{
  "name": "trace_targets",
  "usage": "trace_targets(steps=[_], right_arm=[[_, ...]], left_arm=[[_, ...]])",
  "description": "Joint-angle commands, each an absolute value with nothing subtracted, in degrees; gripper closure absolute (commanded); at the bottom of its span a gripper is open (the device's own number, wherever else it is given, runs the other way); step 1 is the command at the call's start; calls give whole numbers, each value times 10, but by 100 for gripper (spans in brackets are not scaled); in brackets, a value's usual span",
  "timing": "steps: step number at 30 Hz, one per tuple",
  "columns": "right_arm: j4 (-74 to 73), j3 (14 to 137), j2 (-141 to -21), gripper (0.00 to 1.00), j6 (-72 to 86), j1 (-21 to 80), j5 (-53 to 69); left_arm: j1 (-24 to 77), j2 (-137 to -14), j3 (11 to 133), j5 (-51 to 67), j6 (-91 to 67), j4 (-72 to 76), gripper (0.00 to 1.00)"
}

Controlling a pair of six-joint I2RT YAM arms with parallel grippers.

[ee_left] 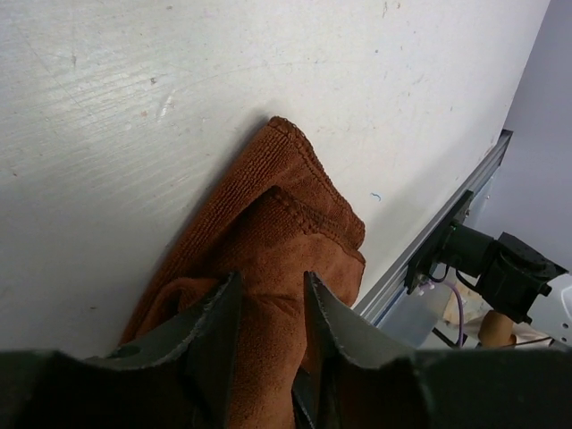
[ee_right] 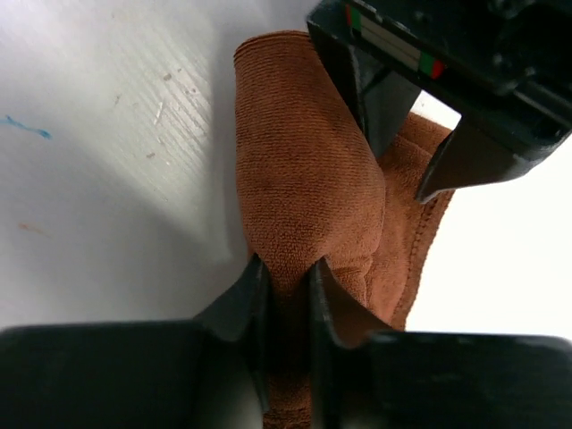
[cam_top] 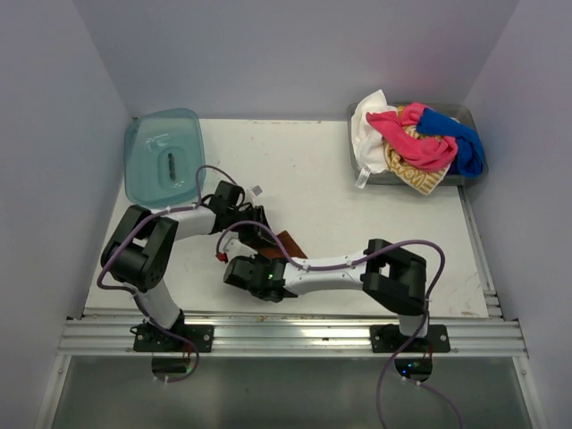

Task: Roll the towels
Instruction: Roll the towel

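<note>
A rust-brown towel (cam_top: 289, 243) lies bunched on the white table near the front, mostly hidden by both grippers. My left gripper (cam_top: 254, 225) is opening at its far side; in the left wrist view its jaws (ee_left: 271, 281) stand close around a fold of the towel (ee_left: 286, 223). My right gripper (cam_top: 256, 270) pinches a rolled fold from the near side, its jaws (ee_right: 284, 266) tight on the towel (ee_right: 304, 170). The left gripper's fingers (ee_right: 380, 98) show at the top of the right wrist view. Pink (cam_top: 413, 143), white (cam_top: 365, 123), blue (cam_top: 462, 141) and yellow-and-white striped (cam_top: 416, 179) towels are heaped at the back right.
The heaped towels sit in a grey tray (cam_top: 375, 177) at the back right corner. A translucent teal plastic tray (cam_top: 164, 156) lies at the back left. An aluminium rail (cam_top: 286, 335) runs along the table's front edge, and walls close in both sides.
</note>
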State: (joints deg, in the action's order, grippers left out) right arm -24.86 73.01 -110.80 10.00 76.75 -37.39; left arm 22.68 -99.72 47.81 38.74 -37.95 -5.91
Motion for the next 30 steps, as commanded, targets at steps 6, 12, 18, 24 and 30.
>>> trace_targets(steps=[6, 12, 18, 24, 30], right_arm=[[-168, 619, -1006, 98, 271, 730, -235], [-89, 514, -919, 99, 344, 675, -140], [-3, 406, -852, 99, 418, 616, -54], [153, 267, -808, 99, 505, 548, 25], [280, 186, -828, 99, 572, 501, 91]], left_arm=[[227, -932, 527, 349, -383, -122, 58], [209, -889, 528, 335, -414, -124, 59], [191, -863, 526, 329, -419, -126, 59], [192, -861, 522, 339, -410, -134, 58], [214, -858, 501, 358, -404, -137, 42]])
